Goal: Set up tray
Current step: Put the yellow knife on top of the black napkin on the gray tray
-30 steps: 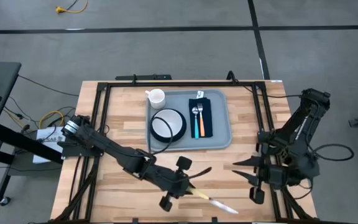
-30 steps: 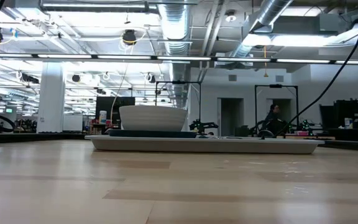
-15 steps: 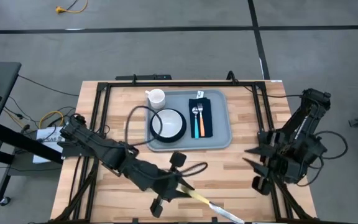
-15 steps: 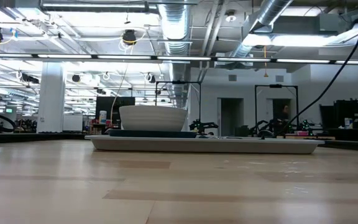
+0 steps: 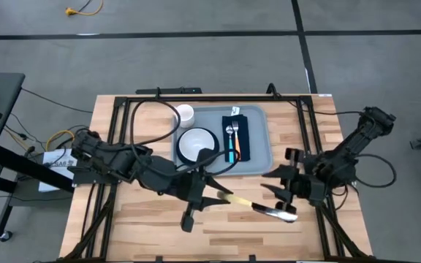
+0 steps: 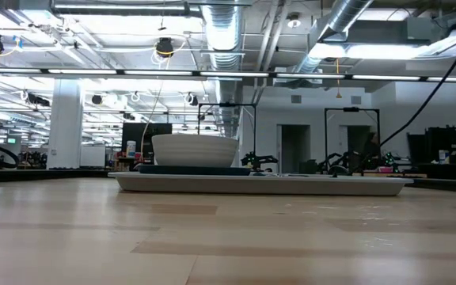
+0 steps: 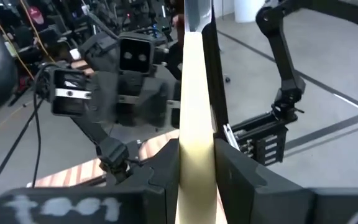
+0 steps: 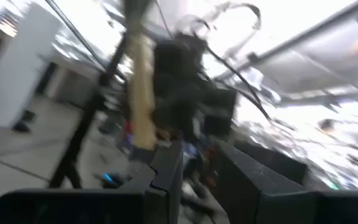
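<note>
The grey-blue tray [image 5: 262,146] lies at the far middle of the table, and its rim [image 6: 291,185] also shows in the low view. It carries a white bowl [image 5: 197,145] on a dark plate, a white cup [image 5: 185,114], and a dark napkin [image 5: 234,131] bearing a fork and a spoon. In front of the tray my left gripper [image 5: 218,194] is shut on a knife [image 5: 258,207] with a cream handle, its blade pointing toward the table's right. My right gripper [image 5: 275,184] stands open just beyond the blade, facing the knife, with nothing between its fingers. My left gripper pinches the knife's cream handle [image 7: 194,124] between its two fingers [image 7: 160,177]. The fingers lie along the handle, nearly level, coming from the table's left. The knife sticks out past the fingertips, blade [image 5: 278,213] ahead, lifted clear of the table.
Black frame rails [image 5: 115,131] run around the tabletop along its edges. Bare wood [image 5: 145,226] spreads across the near half of the table in front of the tray. Beyond the table the low view shows a large room with racks and desks.
My left gripper has risen with the knife and gone toward the tray, so the knife now lies more level. My right gripper has swung toward the table's left, turned, and come close to the blade.
</note>
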Available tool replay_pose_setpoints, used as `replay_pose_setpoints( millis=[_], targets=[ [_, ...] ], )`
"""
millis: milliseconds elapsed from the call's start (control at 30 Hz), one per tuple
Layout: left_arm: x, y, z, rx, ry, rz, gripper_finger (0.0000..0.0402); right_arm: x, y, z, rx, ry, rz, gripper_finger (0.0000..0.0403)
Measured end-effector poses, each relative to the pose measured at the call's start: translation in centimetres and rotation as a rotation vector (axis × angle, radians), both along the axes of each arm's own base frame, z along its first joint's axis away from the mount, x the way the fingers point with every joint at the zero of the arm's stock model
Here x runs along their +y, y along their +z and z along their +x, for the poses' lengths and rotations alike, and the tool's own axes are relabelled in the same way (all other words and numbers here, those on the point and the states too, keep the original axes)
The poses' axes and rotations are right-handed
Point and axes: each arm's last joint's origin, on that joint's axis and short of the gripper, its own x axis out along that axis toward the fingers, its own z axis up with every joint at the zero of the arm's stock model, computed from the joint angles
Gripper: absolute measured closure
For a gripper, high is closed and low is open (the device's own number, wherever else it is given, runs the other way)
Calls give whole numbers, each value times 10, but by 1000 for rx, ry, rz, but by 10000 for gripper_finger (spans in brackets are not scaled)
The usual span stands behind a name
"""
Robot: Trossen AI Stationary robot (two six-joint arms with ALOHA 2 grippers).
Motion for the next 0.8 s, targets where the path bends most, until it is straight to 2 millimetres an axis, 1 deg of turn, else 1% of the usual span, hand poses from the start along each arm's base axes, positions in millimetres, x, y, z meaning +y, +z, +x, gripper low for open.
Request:
replay_pose_setpoints(
  millis=[100,233,300,367,433,500,567,667,800],
  targets=[
    [2,-1,2,-2,7,-3,331,-2,-2,6,-22,59,-30,316],
    [4,1,3,-17,7,-11,331,-7,-1,12,-70,127,-70,304],
    [4,2,4,-28,2,-18,331,-9,-1,16,-75,136,-70,295],
    [5,3,4,-32,-12,-24,331,-11,3,20,-83,133,-40,283],
    [6,3,5,-36,-16,-27,331,-16,8,24,-92,119,-19,269],
    [6,3,5,-37,-15,-27,331,-15,12,26,-90,134,-3,251],
    [8,3,6,-38,-9,-28,331,-17,17,33,-93,131,9,232],
    [10,3,7,-39,-4,-28,331,-11,20,39,-83,140,1,200],
    [11,3,8,-42,0,-29,331,-3,24,55,-57,134,-7,165]
  ],
)
